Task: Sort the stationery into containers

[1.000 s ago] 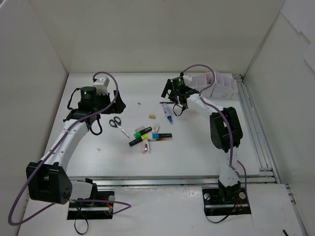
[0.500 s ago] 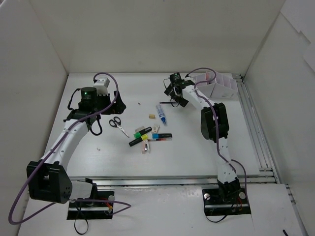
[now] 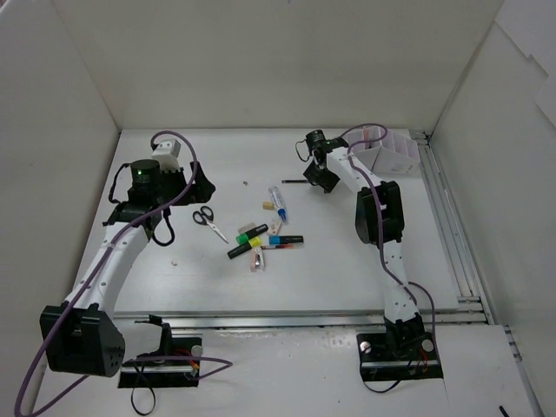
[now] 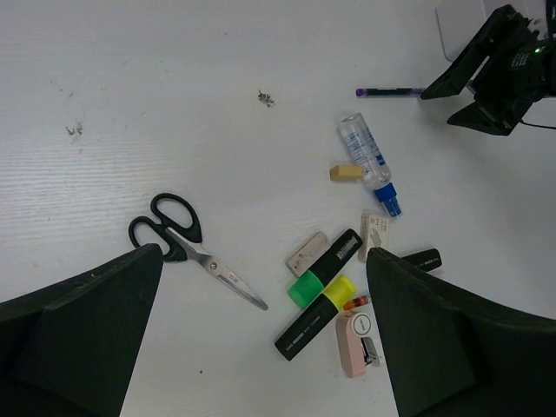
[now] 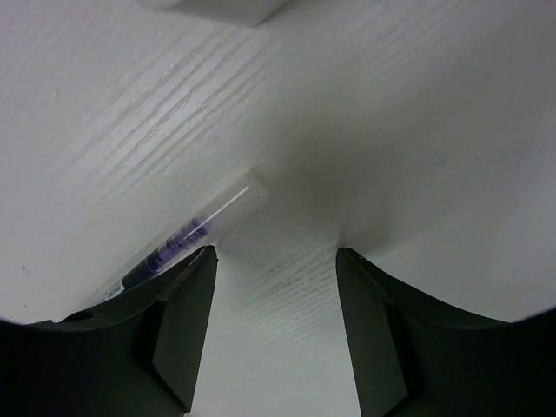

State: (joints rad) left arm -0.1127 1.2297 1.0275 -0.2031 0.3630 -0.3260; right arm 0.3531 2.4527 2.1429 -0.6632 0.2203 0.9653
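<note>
Over the table, seen from above, the left jaws hang spread wide and hold nothing. One pair of scissors lies just to their right. Further right are three markers in a heap, one tube and one beige eraser. The right jaws sit low at the far side. One thin pen lies just to their left and the one white organiser just to their right.

From the left wrist, the two fingers stand wide apart at the bottom corners. Beyond them lie the scissors, a green-capped marker, a yellow-capped marker, a third partly hidden by the right finger, two whitish erasers and one pink item.

From the right wrist, the jaws stand apart with bare table in the gap, gripping nothing. The pen lies slanted beside the finger on the left of this view, and its dark end is hidden behind that finger.
</note>
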